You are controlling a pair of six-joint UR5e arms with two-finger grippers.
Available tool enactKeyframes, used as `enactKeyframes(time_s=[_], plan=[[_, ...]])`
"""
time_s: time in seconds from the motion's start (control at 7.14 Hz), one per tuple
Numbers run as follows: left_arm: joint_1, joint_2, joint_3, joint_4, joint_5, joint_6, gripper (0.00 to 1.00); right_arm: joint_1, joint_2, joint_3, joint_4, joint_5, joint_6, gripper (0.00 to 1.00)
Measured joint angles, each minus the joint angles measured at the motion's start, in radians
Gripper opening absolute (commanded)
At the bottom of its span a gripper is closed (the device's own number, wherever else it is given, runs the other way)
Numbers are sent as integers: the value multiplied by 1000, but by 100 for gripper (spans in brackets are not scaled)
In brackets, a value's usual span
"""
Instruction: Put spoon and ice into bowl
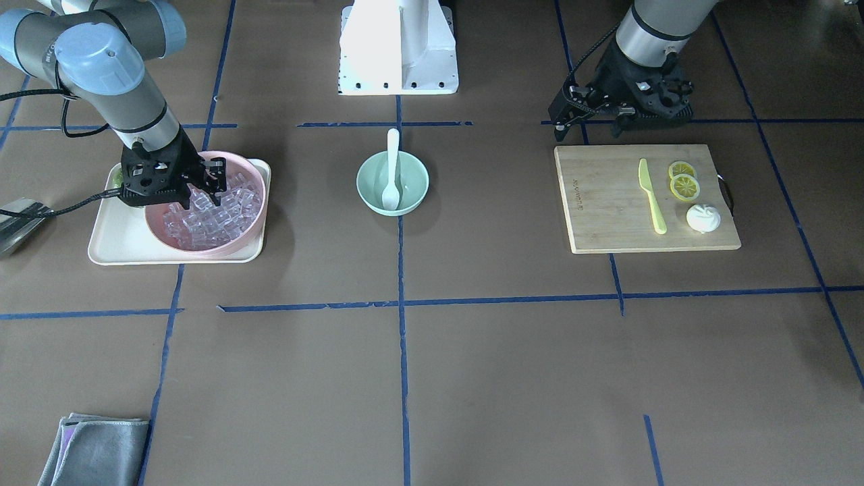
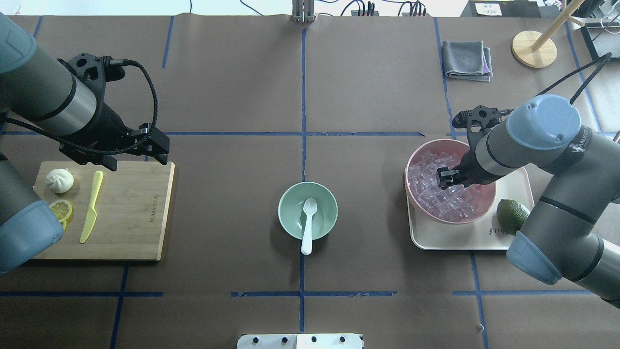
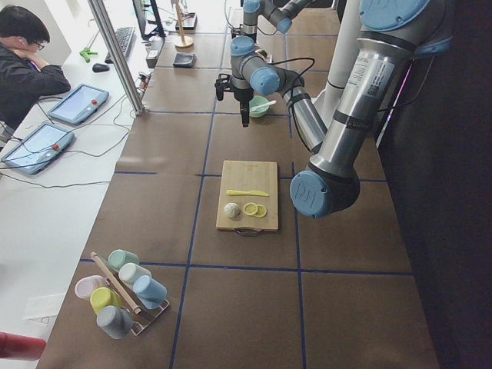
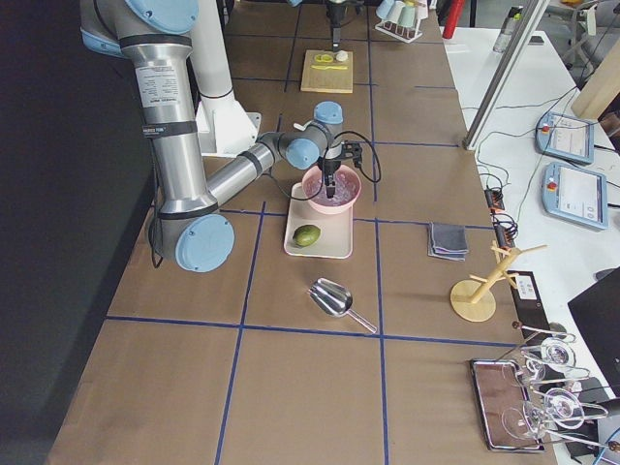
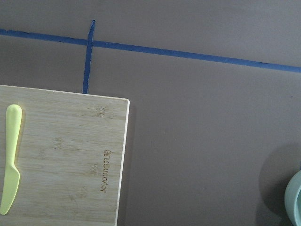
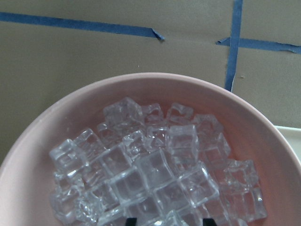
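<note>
- The right fingers [image 2: 448, 177] point down into the pink bowl [image 6: 263, 136] with their tips sunk in the ice [image 6: 155, 174]; they stand apart with cubes between them, but I cannot tell if one is already pinched
- The cubes look glassy and slick, so one could squirt sideways out of a closing pinch, or slip free on the carry and skid over the worktop [image 2: 378, 97]
- The cubes are packed tightly around the tips, so two might lift together and the looser one fall early
- Pressing deeper could shove the pink bowl along its tray [image 2: 465, 240]
- The spoon [image 2: 307, 220] already lies in the bowl [image 2: 286, 198], well apart from the right fingers and between them and the left fingers [image 2: 156, 148]; its handle overhangs the rim, so a cube dropped on it might flip it out
- The left fingers hover just beyond the cutting board [image 2: 135, 213]; they are spread wide
- Counted: one spoon, one mint bowl holding no ice, one pink bowl, one tray and several dozen cubes, too many to number
- Also one knife [image 2: 92, 206], two lemon slices [image 1: 683, 179] and one lime [image 2: 512, 215]
</note>
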Motion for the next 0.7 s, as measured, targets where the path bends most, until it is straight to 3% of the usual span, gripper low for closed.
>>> enactKeyframes(time_s=[0.7], plan=[[1,0,-1,1,0,-1,100,19,7,20,-19,9,-3,0]])
